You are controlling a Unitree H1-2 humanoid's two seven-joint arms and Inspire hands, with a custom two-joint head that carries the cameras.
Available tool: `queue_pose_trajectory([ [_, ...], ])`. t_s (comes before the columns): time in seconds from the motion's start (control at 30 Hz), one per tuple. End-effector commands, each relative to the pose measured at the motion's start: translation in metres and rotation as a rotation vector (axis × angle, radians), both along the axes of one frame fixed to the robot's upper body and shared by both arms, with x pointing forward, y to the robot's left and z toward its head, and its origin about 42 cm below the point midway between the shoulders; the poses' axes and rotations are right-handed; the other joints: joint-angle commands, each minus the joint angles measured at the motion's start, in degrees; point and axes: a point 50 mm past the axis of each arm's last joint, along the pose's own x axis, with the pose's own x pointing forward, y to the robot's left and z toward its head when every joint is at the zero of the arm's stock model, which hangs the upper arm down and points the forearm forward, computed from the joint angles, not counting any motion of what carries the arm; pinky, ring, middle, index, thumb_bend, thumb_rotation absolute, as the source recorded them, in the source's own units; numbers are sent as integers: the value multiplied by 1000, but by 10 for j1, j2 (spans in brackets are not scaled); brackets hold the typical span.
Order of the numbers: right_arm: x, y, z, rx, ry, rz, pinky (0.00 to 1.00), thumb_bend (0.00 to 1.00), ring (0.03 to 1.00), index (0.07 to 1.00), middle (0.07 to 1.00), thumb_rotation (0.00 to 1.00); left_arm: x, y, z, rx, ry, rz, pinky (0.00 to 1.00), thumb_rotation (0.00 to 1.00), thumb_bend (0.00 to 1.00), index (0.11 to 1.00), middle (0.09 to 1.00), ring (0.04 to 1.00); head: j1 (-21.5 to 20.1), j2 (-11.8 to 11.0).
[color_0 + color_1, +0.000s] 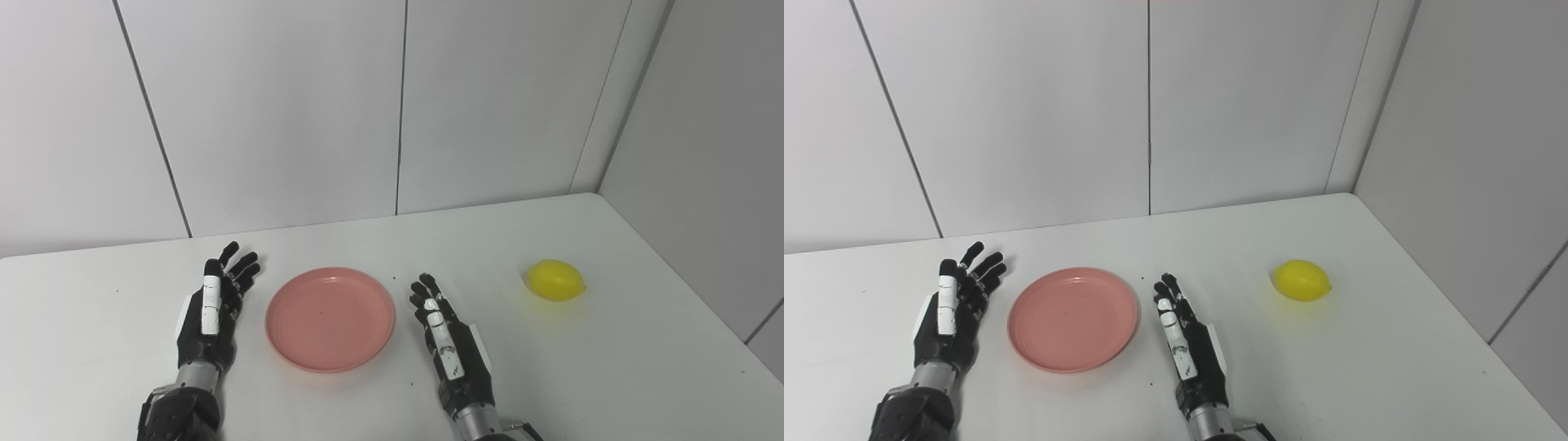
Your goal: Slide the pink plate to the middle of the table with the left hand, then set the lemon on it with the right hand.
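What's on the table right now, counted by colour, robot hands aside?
Pink: 1, the pink plate, lying empty between the two robot hands
Yellow: 1, the lemon, resting on the white table off to the right of the plate
Total: 2 things

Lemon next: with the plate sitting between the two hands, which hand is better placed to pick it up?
Right. The right hand is open on the lemon's side; the left hand is to the left of the pink plate.
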Motion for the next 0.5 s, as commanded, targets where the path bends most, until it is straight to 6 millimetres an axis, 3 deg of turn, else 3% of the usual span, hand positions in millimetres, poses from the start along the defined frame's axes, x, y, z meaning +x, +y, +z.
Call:
queue_pose_trajectory([
  [0.0,-10,-9,-16,-64,-2,-56,912,682,895,881,890,810,-13,7,-37,13,154,18,928,918,917,893,835,851,0,1],
  [0.2,-6,-18,3,-209,-123,-175,811,704,848,834,857,787,-11,6,-38,-6,156,16,948,906,924,900,836,856,1,-1],
  [0.33,-3,-25,17,-322,-202,-234,728,733,804,826,840,823,-10,7,-39,8,154,18,935,925,928,902,838,852,0,-3],
  [0.47,1,-34,35,-428,-268,-278,706,728,778,816,824,851,-11,6,-39,-1,154,22,929,924,935,899,832,848,-3,-5],
])
